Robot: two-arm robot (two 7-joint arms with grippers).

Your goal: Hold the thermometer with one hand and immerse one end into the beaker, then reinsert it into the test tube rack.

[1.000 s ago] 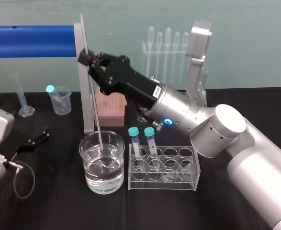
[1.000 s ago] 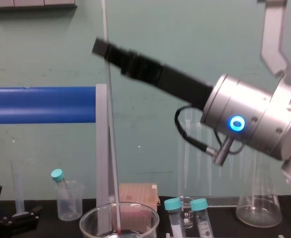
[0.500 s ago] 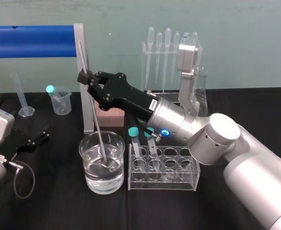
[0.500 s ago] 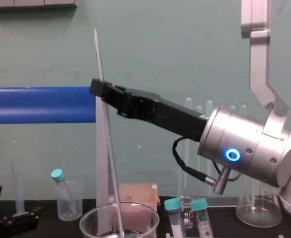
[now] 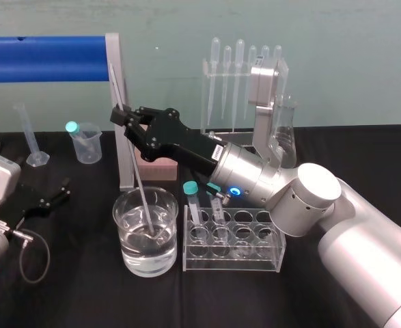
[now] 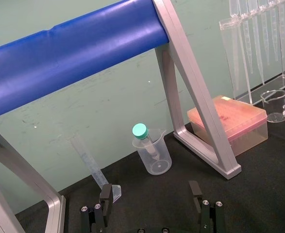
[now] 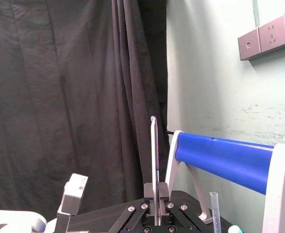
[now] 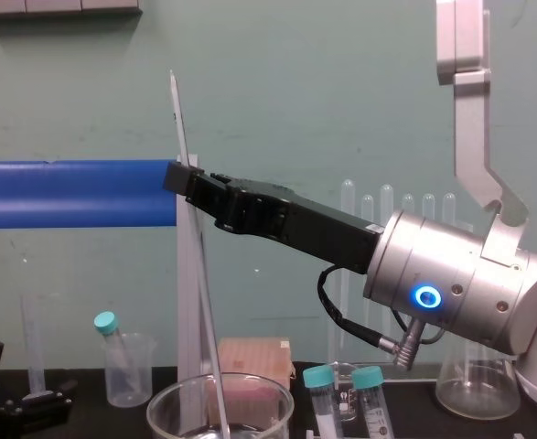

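Note:
The thermometer [image 5: 133, 160] is a long thin whitish rod, tilted, with its lower end under the water inside the beaker [image 5: 126, 202]. My right gripper [image 5: 122, 117] is shut on the rod's upper part, well above the beaker's rim. From the chest the thermometer [image 8: 177, 110] rises above the right gripper [image 8: 185, 176] and runs down into the beaker [image 8: 166, 399]. The right wrist view shows the thermometer [image 7: 153, 155] clamped between the fingers [image 7: 161, 194]. The clear test tube rack [image 5: 277, 240] stands just right of the beaker. My left gripper [image 5: 50, 197] rests open at the table's left, also seen as the left gripper [image 6: 149, 190].
Two teal-capped tubes [image 5: 192, 198] stand in the rack. A blue bar on a grey frame [image 5: 126, 137] rises behind the beaker. Behind are a pink box [image 5: 160, 164], a pipette stand [image 5: 236, 75], a conical flask [image 5: 285, 130], a small plastic beaker [image 5: 85, 145] and a measuring cylinder [image 5: 31, 140].
The right arm has come down and swung, tilting the thermometer and sinking it deeper into the beaker. The left arm has stayed still.

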